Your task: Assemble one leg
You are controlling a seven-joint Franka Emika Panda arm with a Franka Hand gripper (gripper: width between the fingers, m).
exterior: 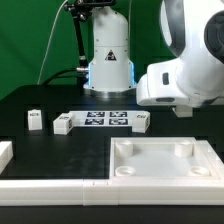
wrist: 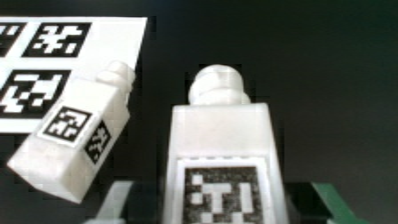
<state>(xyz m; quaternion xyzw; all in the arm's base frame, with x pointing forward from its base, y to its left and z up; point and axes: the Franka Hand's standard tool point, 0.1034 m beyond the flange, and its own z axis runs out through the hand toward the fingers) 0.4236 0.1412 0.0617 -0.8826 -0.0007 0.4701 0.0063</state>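
In the wrist view a white leg (wrist: 217, 140) with a round peg at its far end and a marker tag on its face lies between my fingers. My gripper (wrist: 224, 200) is closed on the leg and holds it. A second leg (wrist: 79, 130) lies tilted beside it, at the edge of the marker board (wrist: 45, 60). In the exterior view that second leg (exterior: 141, 121) lies at the marker board's (exterior: 105, 119) right end. My gripper and the leg between its fingers are hidden there behind the arm's white link (exterior: 180, 80).
Two more legs (exterior: 35, 119) (exterior: 63, 123) lie at the marker board's left. The large white square piece with corner holes (exterior: 165, 160) lies at the front right. A white piece (exterior: 5, 150) and a white strip (exterior: 50, 187) lie at the front left. The robot base (exterior: 108, 60) stands behind.
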